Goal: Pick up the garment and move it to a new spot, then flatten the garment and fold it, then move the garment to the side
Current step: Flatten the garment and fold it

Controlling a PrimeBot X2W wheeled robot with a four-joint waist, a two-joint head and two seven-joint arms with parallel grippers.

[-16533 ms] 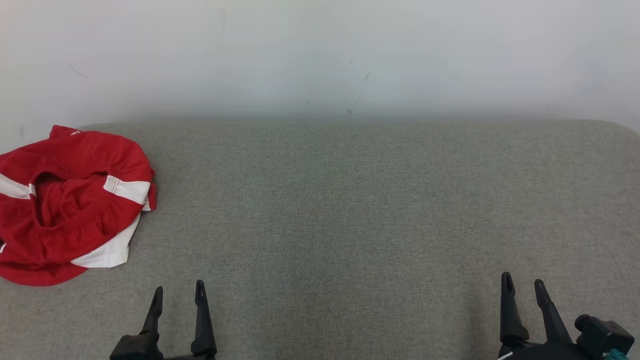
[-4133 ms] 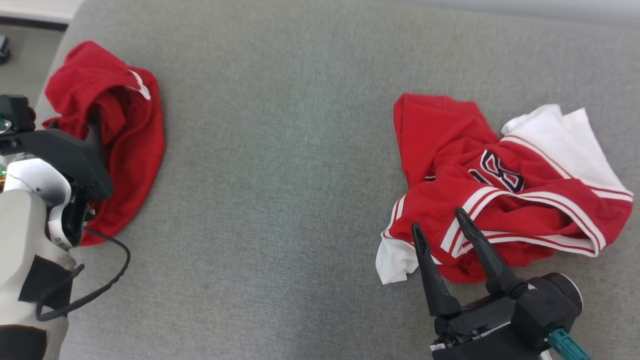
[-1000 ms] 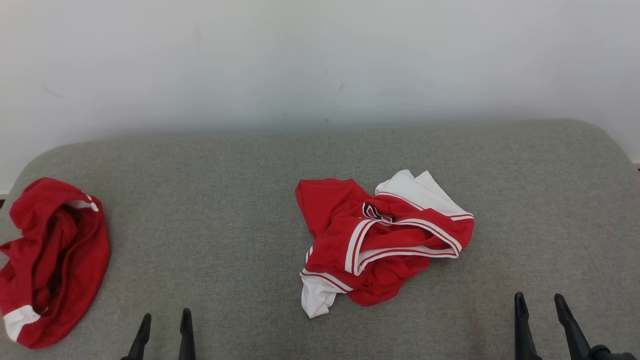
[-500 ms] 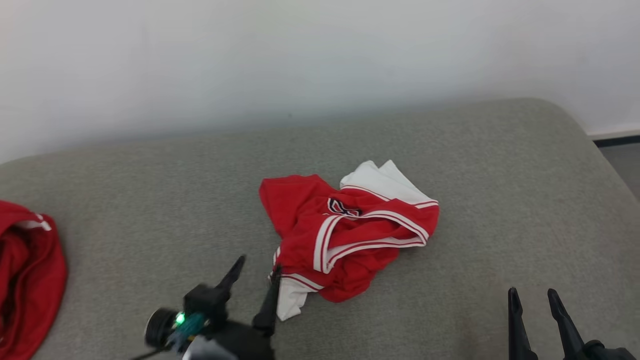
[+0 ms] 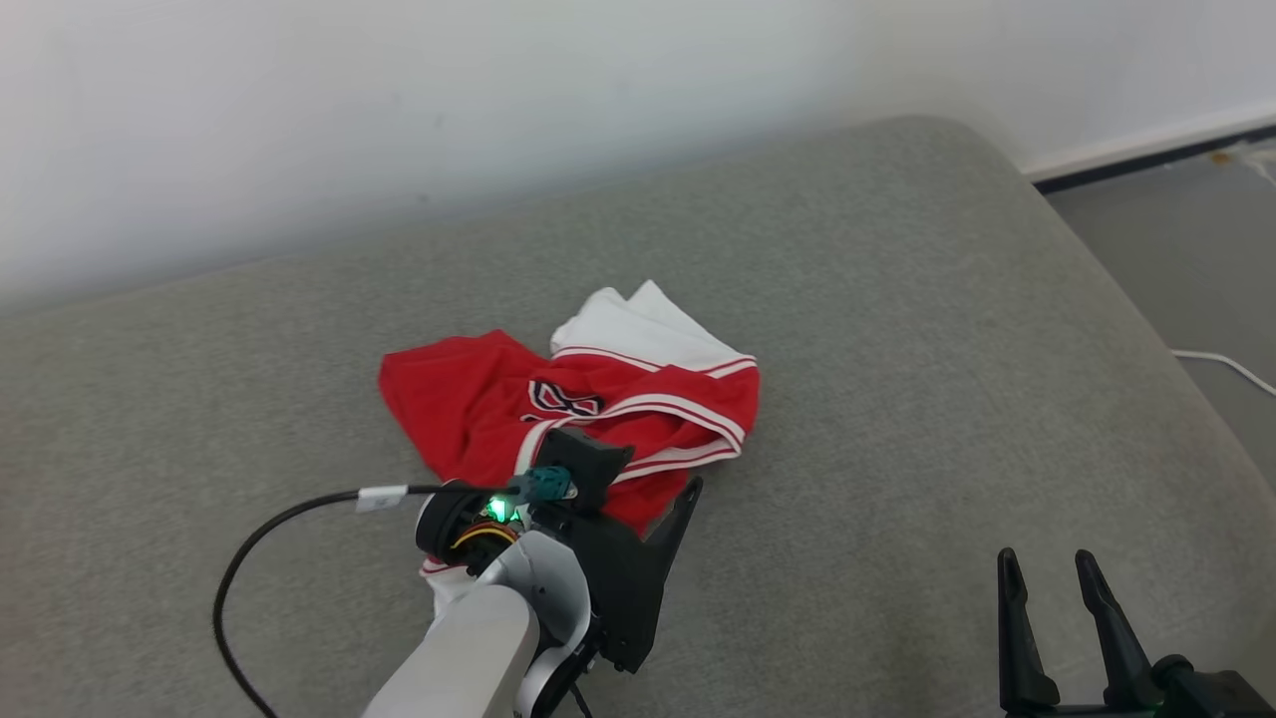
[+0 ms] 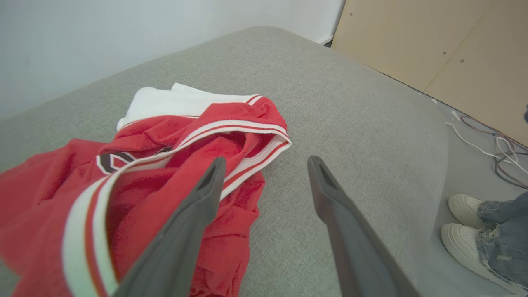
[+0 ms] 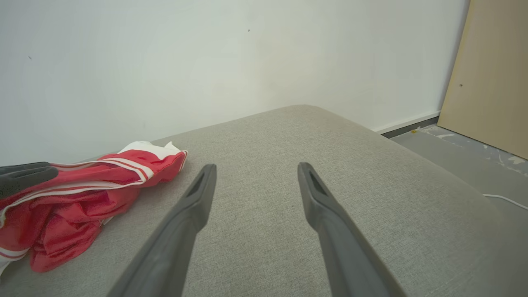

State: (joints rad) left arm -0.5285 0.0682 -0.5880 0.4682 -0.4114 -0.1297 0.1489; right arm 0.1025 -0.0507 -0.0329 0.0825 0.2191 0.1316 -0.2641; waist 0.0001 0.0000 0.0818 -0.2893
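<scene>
Red knit garment (image 5: 598, 389): jersey w/ white panel, white/red striped trim, dark number patch. It lies crumpled in a soft heap mid-sofa (image 5: 897, 299). Sofa is grey coarse woven fabric w/ a rounded end. L gripper (image 6: 266, 160) has jaws spread wide, nothing held. One finger is over red cloth, the other over bare sofa, straddling the striped hem; can't tell if it touches. R gripper (image 5: 1045, 555) is also spread and empty, near right, well apart from garment. Vs half a sec ago: head cam has swung right; L gripper has gone from garment's near-left white corner to its near-right edge; heap keeps the same shape. Person's white shoes (image 6: 466, 214) are on the floor past the sofa end.
</scene>
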